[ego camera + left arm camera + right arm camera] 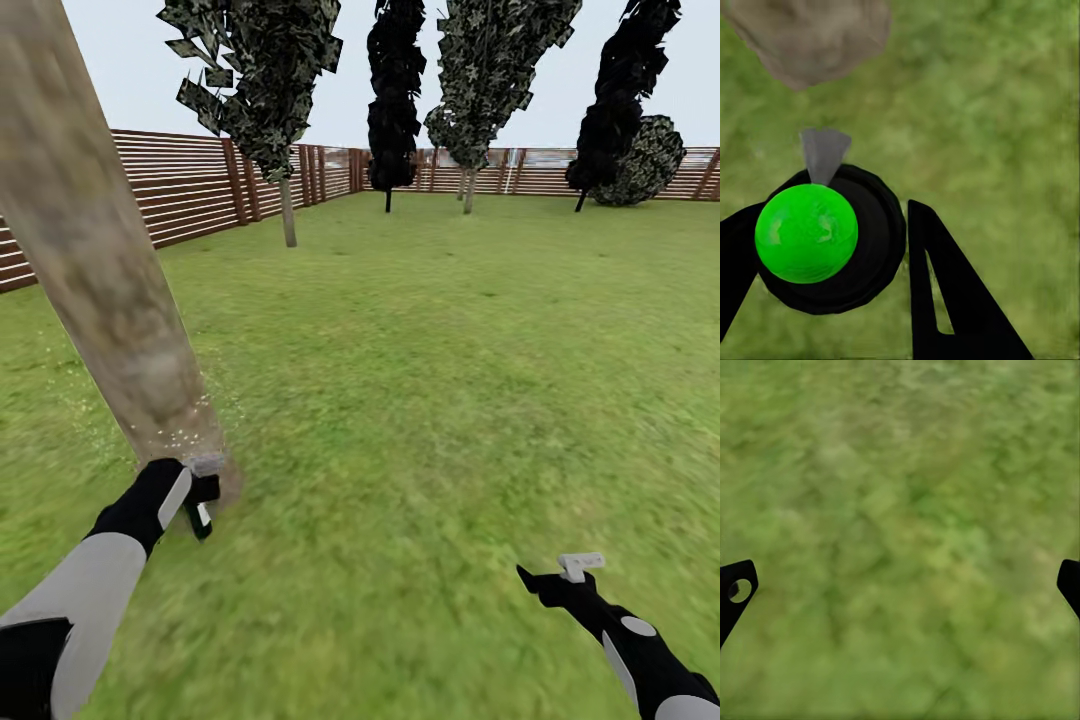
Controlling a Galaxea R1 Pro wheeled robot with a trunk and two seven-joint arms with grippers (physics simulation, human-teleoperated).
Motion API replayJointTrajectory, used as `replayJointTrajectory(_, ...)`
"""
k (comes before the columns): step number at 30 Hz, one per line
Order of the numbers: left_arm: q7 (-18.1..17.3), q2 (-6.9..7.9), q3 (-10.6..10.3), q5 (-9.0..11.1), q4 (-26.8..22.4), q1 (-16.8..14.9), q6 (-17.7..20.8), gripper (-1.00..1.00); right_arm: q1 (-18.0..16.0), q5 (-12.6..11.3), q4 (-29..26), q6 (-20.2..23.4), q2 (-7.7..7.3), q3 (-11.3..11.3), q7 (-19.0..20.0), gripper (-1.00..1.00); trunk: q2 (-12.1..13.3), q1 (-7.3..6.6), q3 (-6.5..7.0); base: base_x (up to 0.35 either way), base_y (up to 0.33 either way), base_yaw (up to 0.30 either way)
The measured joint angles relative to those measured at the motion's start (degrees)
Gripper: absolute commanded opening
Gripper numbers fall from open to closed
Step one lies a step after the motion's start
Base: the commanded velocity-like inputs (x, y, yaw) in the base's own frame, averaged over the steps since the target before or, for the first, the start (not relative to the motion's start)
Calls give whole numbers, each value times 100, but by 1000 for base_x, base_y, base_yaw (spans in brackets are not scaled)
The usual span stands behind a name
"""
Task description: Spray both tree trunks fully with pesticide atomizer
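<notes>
A thick mottled grey-tan tree trunk (100, 270) rises at the left of the head view, and its base (810, 34) shows in the left wrist view. My left gripper (196, 494) is low beside that base, shut on the pesticide atomizer (204, 490). From above, the atomizer (832, 240) is a round black body with a bright green top, held between the black fingers of the left gripper (829, 232). Its grey nozzle (823, 154) points at the trunk. Pale specks (190, 432) dot the trunk's foot. My right gripper (550, 573) (900, 585) hangs open over bare grass.
Green lawn (450, 380) spreads ahead and to the right. A brown slatted fence (190, 185) rings it. Along the far side stand a thin-trunked leafy tree (285, 120), a dark cypress-like tree (395, 100), and further trees (480, 90) (625, 100).
</notes>
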Motion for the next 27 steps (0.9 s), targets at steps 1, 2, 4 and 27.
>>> replayJointTrajectory(1,0,-48,-4,-7,-1,-149,162,-100,0,-1,-4,0,-2,0,0,100,0,0,0,0,0,0)
replayJointTrajectory(2,1,-80,-4,-29,0,-355,281,-100,0,-4,-7,0,-4,0,0,100,0,0,0,0,0,0)
replayJointTrajectory(4,1,-94,-3,-55,1,-677,421,-100,0,-8,-15,0,-4,0,0,100,0,0,0,0,0,0)
replayJointTrajectory(27,880,560,366,12,-1199,-1107,1593,-100,0,-8,-18,0,-5,0,0,100,0,0,-1,-63,0,0)
